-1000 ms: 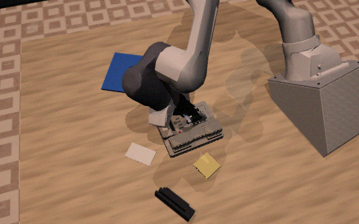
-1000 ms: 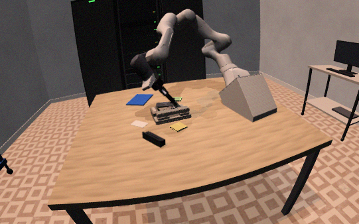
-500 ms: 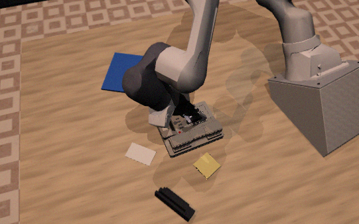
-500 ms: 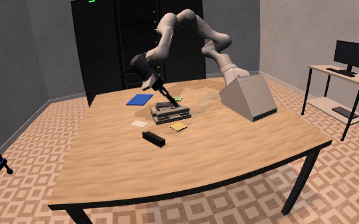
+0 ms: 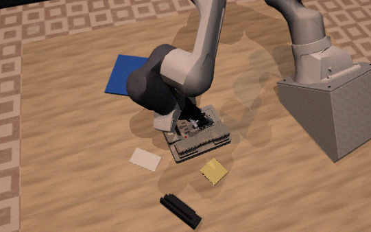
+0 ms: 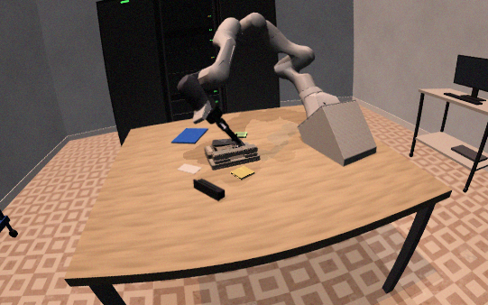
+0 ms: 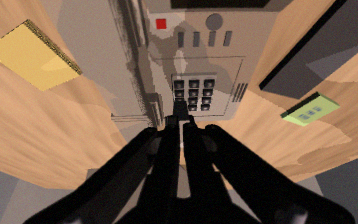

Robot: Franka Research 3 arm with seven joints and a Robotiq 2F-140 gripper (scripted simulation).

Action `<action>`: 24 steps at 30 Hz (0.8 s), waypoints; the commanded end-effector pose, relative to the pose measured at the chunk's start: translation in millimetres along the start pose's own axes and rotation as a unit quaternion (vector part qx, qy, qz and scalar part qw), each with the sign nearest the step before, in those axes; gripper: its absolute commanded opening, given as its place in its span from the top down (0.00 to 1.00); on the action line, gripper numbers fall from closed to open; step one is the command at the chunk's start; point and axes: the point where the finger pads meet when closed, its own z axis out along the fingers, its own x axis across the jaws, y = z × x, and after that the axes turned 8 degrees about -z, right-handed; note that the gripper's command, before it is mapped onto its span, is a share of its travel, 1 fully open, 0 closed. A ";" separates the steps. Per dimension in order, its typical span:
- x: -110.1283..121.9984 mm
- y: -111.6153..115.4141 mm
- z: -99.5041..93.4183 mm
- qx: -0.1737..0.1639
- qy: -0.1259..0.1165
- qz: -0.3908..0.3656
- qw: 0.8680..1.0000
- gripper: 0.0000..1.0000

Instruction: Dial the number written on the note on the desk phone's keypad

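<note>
The grey desk phone sits mid-table with its handset in the cradle along the near side; it also shows in the exterior view. Its dark keypad shows in the wrist view. My gripper is shut with nothing between the fingers. The joined fingertips point down at the keypad's lower left corner, over the bottom left key. I cannot tell whether they touch it. A small green note lies on the table behind the phone; its writing is too small to read.
A yellow pad, a white card, a black block and a blue sheet lie around the phone. The grey robot base box stands at the right. A dark flat object lies beyond the green note.
</note>
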 end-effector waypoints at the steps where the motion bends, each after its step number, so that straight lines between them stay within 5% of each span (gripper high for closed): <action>1: -0.6 0.2 -0.7 0.000 -0.002 0.003 1.000 1.00; 24: 13.1 3.1 -12.2 0.000 -0.002 0.003 1.000 1.00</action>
